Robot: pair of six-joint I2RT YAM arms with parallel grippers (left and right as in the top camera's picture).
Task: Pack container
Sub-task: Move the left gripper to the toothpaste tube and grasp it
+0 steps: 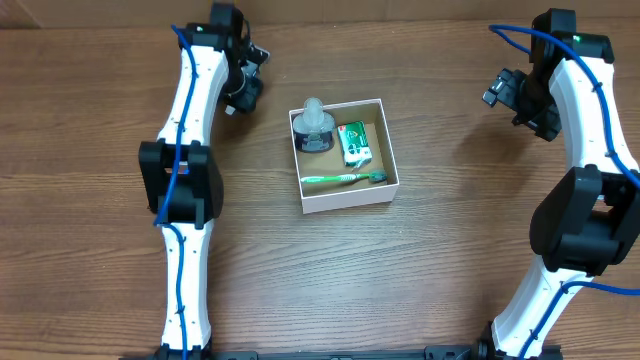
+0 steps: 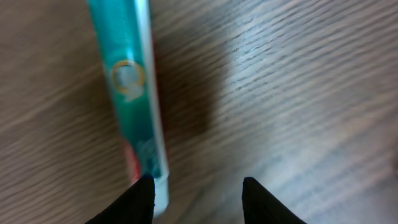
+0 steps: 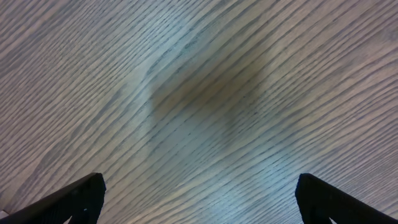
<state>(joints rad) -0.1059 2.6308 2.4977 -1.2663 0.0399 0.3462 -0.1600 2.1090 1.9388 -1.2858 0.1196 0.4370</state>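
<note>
The container (image 1: 350,197) is a white square box with a brown inside, at the table's middle. In it lie a clear-capped dark bottle (image 1: 314,125), a green packet (image 1: 353,142) and a green toothbrush (image 1: 345,179). My left gripper (image 1: 246,88) hovers at the far left, left of the box. The left wrist view shows it open (image 2: 198,190), with a teal toothpaste tube (image 2: 129,93) lying on the wood, its white end against the inner side of the left finger. My right gripper (image 1: 503,90) is at the far right, open (image 3: 202,199) over bare wood and empty.
The wooden table (image 1: 450,240) surrounds the box. Both arms' bases stand at the near edge, left (image 1: 180,300) and right (image 1: 560,290). The toothpaste tube does not show in the overhead view; the left gripper covers it.
</note>
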